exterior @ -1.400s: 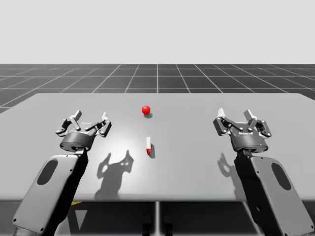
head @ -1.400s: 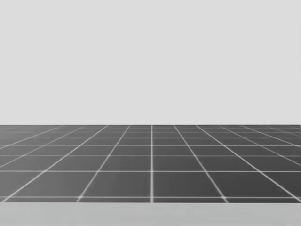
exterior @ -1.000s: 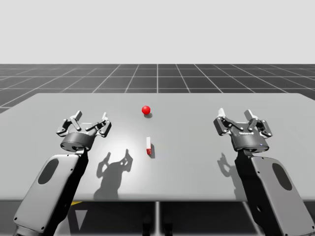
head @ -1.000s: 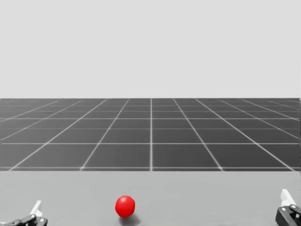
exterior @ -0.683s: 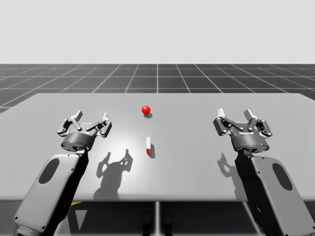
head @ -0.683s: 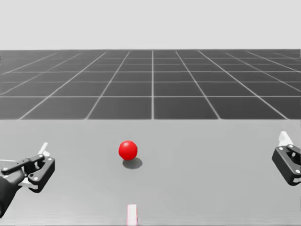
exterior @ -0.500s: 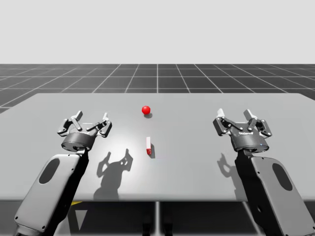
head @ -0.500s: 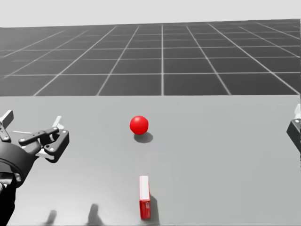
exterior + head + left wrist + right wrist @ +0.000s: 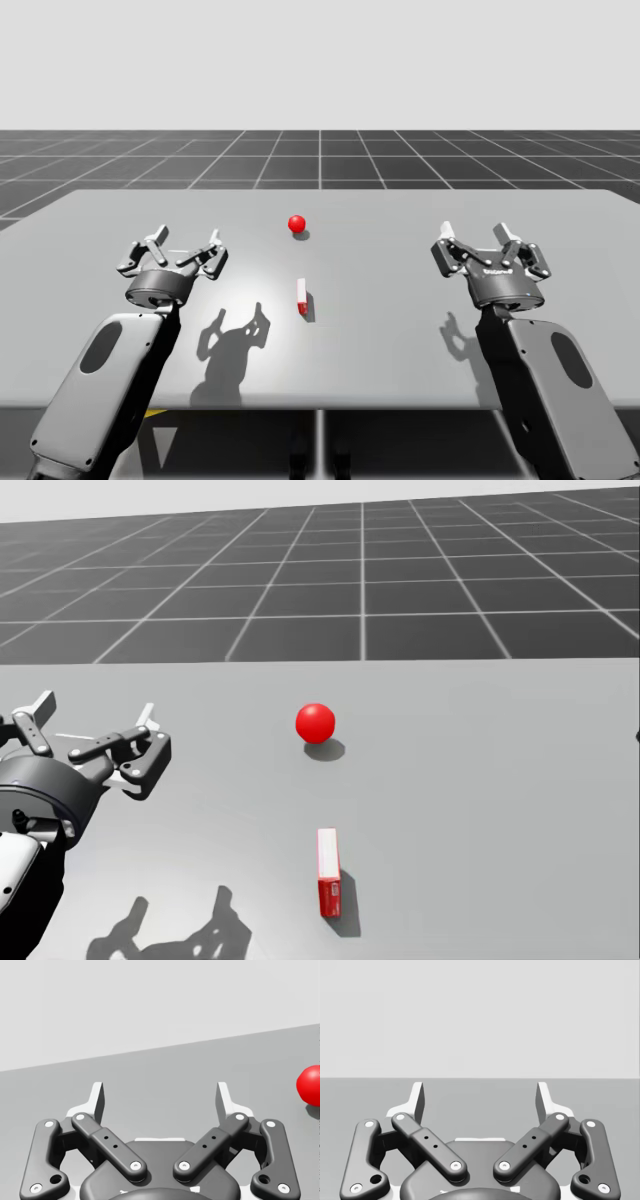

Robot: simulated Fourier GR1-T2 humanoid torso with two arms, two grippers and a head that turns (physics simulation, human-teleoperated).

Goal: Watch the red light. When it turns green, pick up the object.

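Note:
A red ball-shaped light (image 9: 296, 223) (image 9: 315, 722) glows red on the grey table (image 9: 400, 320), at mid-table toward the far side. A small flat box, red with a white top (image 9: 301, 296) (image 9: 328, 871), lies nearer me, in line with the light. My left gripper (image 9: 181, 248) (image 9: 95, 730) (image 9: 160, 1097) hovers open to the left of the box, well apart from it; the red light (image 9: 310, 1086) sits beside it to its right. My right gripper (image 9: 480, 240) (image 9: 480, 1097) hovers open to the right of the box, nothing between its fingers.
Beyond the table's far edge (image 9: 320, 190) lies a dark gridded floor (image 9: 360, 590). Both arms cast shadows on the table near the front edge.
My head has turned downward and a little left, bringing the light, the box and my left gripper into the head view. Arms, box and light have stayed put; the light stays red.

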